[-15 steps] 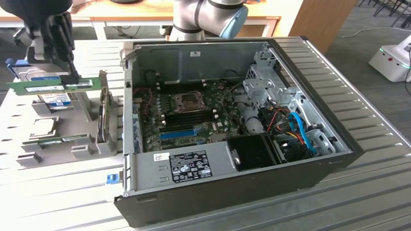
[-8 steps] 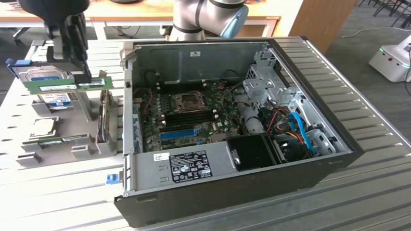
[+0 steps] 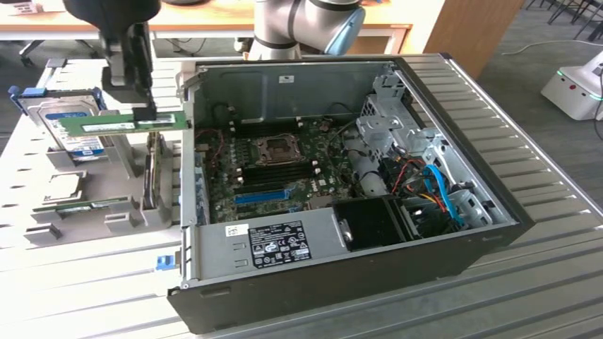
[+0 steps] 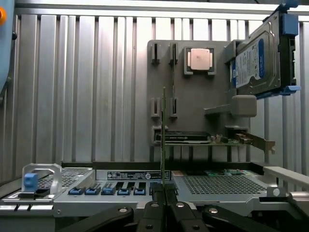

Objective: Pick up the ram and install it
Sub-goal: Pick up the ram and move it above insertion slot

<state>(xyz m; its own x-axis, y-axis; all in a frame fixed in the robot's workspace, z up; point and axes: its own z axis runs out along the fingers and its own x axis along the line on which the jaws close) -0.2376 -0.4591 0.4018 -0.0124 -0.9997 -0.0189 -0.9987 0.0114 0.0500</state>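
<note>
**Currently aloft: ram stick pinched outside the case**

**Item 1.** Thin green circuit-board ram stick (image 3: pixel 99 126) with a pale label, held level in the air. The fingers of the black gripper (image 3: pixel 146 113) are pressed together on it, nearer its end on the exterior view's right.
- Exterior view: the broad face is turned to the camera. The stick hangs above the grey moulded fixture tray (image 3: pixel 132 212). Its near end is just beside the case's wall and outside it, not seated in any slot.
- Wrist view: the same stick (image 4: pixel 164 125) is seen edge-on, a thin line rising from between the closed tips of the gripper (image 4: pixel 164 195).

**Item 2.** Open black and silver desktop computer case (image 3: pixel 377 279).
- Exterior view: looks down into it, onto the green motherboard (image 3: pixel 282 169) with its long blue slot (image 3: pixel 259 195).
- Wrist view: shows the case rim with a row of small blue tabs (image 4: pixel 104 191).

**Item 3.** Tray contents.
- Boxy silver hard drive with a blue label (image 3: pixel 80 145) (image 4: pixel 256 60), standing on edge in a blue bracket.
- Square processor chip (image 3: pixel 56 185) (image 4: pixel 199 59).
- Second green stick (image 3: pixel 90 206), lying low in the tray.

**Item 4.** Ribbed metal table (image 3: pixel 546 282) under everything. The silver and blue arm (image 3: pixel 301 25) is behind the case.
</note>
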